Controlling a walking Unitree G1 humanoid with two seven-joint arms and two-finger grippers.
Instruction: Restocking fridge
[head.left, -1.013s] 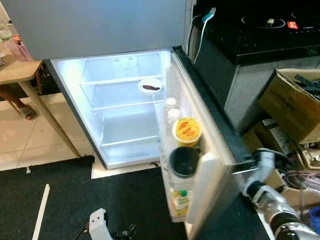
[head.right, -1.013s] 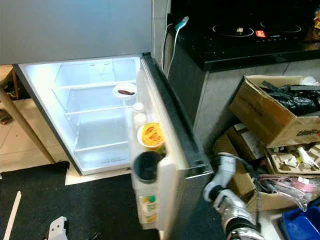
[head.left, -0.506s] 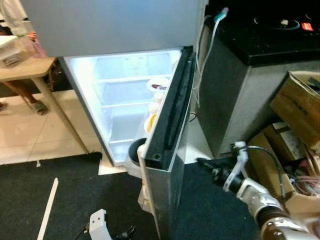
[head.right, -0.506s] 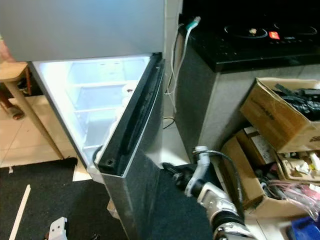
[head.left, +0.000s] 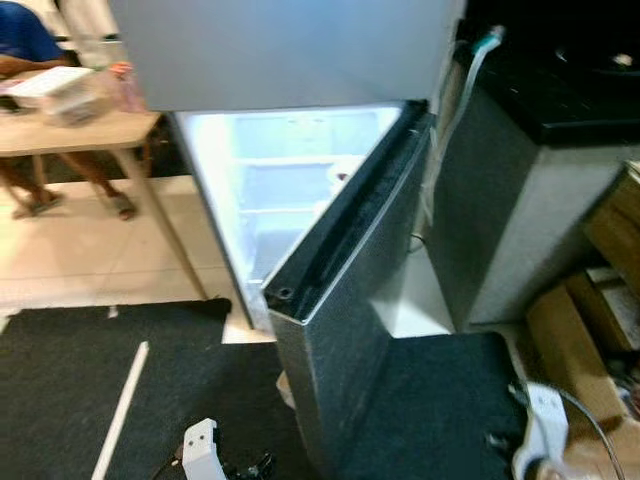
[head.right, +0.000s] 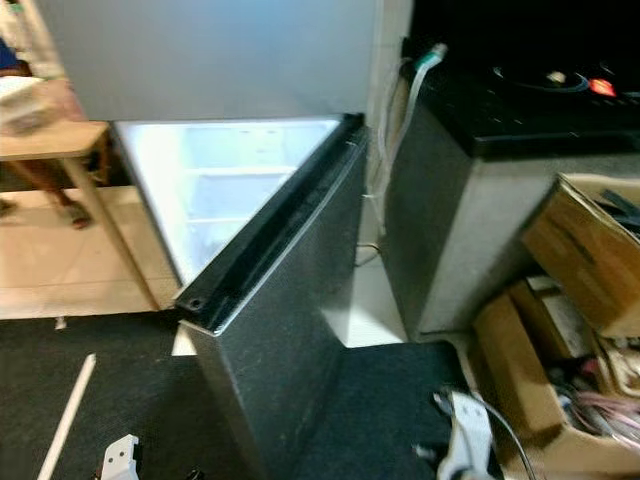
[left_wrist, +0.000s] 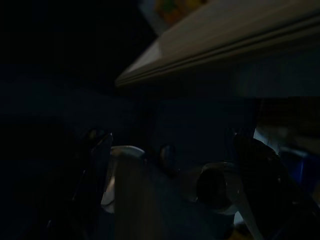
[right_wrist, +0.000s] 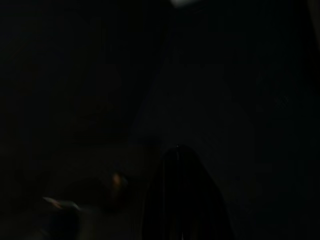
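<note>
Two arms sit low at the near edge of the scene. The right arm (head.left: 540, 445) shows as a white wrist piece with a cable over the black mat (head.left: 440, 400), just clear of the fridge door; whether the right pincer is spread or pressed together I cannot tell, and its wrist view is almost black, with one dark finger (right_wrist: 182, 195) faintly outlined. The left arm (head.left: 200, 450) is moving at the bottom, a white bracket above the mat. The left wrist view is dim but gives something the head views do not: the two black fingers (left_wrist: 95, 170) of the left pincer (left_wrist: 175, 190) stand spread apart, and a pale ledge runs slantwise beyond them with a yellowish label peeking past it.

Beyond the arms, the fridge door (head.left: 345, 330) stands partly swung in, its speckled grey outer face toward me and its black top edge (head.right: 270, 235) running back to the hinge. A wedge-shaped gap is left on the handle side, and through it the lit fridge compartment (head.left: 275, 180) shows glass shelves and a white dish (head.left: 345, 168) on one.

Right of the door, a strip of pale floor separates it from the grey counter (head.right: 480, 220) with a dark hob (head.right: 560, 85). Cardboard boxes (head.right: 590, 250) crowd the right. Far left, a wooden counter (head.left: 75, 130) holds a clear container, and a person (head.left: 25, 45) sits behind it.
</note>
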